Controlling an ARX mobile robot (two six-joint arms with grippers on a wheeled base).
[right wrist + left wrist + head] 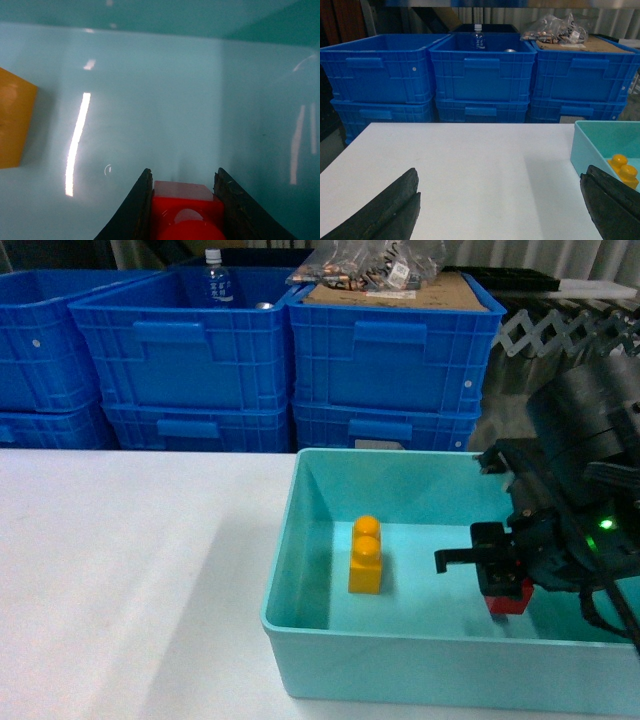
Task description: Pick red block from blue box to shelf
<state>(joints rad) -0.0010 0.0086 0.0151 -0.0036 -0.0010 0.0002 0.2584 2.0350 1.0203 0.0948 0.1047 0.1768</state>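
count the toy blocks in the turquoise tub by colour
red block: 1, between the jaws of the right gripper
yellow block: 1, standing free on the floor of the blue box
total: 2

1. The black right gripper (505, 575) reaches down from the right on its dark arm, jaws closed against both sides of the small glossy red plastic block (184, 212).
2. The black left gripper (502, 210) hangs level and high, jaws spread wide apart, holding nothing.
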